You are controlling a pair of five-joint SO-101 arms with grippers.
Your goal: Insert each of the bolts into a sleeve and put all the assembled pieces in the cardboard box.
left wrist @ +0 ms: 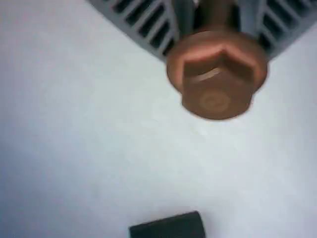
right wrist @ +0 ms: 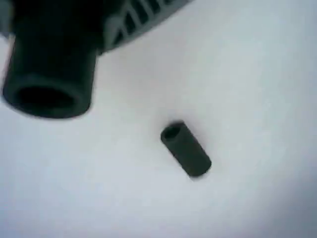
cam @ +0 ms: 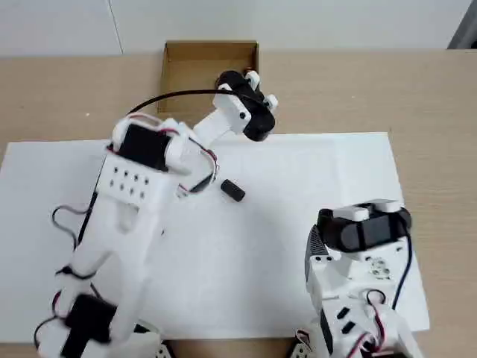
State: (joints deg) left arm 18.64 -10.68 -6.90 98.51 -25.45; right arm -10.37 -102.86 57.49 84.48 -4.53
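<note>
I judge the bolt (left wrist: pixel 216 74) stiff and slippery; my left gripper (left wrist: pixel 218 15) clamps its shank, my right gripper (right wrist: pixel 94 25) clamps a light sleeve (right wrist: pixel 49 64).

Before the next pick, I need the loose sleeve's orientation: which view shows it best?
Right wrist view: the loose sleeve lies whole, open end visible. High view shows it from above; left wrist view cuts most of it off.

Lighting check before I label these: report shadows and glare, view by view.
High view: even light, no glare on the white sheet; the loose sleeve casts hardly any shadow. Left wrist view: the bolt shows a pale highlight on its head. Right wrist view: a faint soft shadow edges the loose sleeve; the held sleeve has a black, unlit bore.
</note>
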